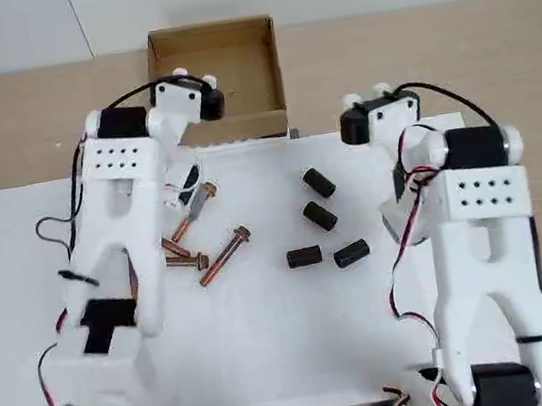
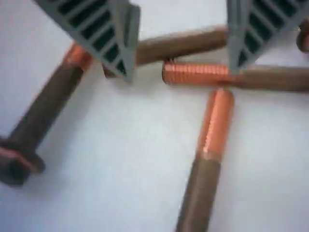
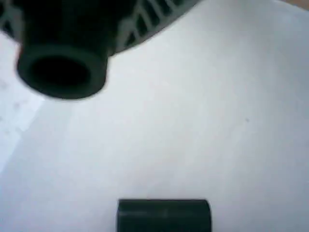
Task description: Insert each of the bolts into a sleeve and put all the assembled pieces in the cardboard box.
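Left claw is hanging spread over threaded coppery bolts; right claw is pinching a smooth black tubular sleeve; cardboard box is sitting beyond the paper.

Coppery metal bolts, matt blk sleeves

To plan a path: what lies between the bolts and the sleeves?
Only bare paper, from the bolts to the sleeves, as the high view shows.
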Motion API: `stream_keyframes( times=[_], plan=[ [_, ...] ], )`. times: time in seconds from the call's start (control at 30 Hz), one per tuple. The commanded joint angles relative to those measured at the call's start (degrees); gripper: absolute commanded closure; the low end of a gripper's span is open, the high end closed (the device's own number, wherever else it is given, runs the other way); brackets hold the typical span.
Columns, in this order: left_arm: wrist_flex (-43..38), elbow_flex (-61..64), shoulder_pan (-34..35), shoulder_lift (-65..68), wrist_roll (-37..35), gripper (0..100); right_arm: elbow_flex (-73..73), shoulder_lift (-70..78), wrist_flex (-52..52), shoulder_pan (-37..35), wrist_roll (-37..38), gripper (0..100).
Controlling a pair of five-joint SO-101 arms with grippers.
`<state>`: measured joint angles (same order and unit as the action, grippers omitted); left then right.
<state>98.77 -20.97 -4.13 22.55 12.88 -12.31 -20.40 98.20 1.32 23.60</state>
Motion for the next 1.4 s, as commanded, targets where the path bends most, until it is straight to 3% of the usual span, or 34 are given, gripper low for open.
stream_keyframes(
  times=[0.0, 0.3, 0.97, 1.37],
  plan=[
    [-0.09, -7.43, -0.44, 4.4, 0.53, 87, 0.0, -2.95, 0.48, 1.01, -0.09, 99.5],
    [0.0, -19.3, -0.97, 16.7, 0.62, 87, 0.0, -3.03, 0.66, 1.01, -0.35, 99.5],
    [-0.09, -30.55, -2.46, 31.38, 0.62, 88, 0.0, -3.03, 0.75, 1.01, -0.35, 99.5],
    [0.7, -30.73, -2.73, 32.88, 0.62, 100, 0.0, -3.03, 0.75, 0.92, -0.35, 99.5]
  ],
)
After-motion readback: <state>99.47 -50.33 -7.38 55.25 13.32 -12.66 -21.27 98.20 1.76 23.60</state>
